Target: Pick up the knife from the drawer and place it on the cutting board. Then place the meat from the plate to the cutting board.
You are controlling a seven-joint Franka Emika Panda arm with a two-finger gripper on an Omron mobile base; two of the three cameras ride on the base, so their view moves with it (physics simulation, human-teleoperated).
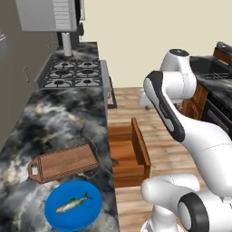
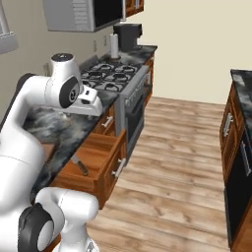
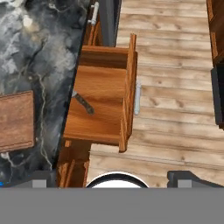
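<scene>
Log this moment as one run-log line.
tool: open, above drawer | knife: in drawer | meat: on plate | cutting board: bare

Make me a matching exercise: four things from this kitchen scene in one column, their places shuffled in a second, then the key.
1. knife
2. meat
3. cutting board
4. drawer

A. lying on the blue plate
B. pulled open below the counter edge
C. inside the open drawer
D. flat on the marble counter, beside the plate

Pairs: 1-C, 2-A, 3-D, 4-B
</scene>
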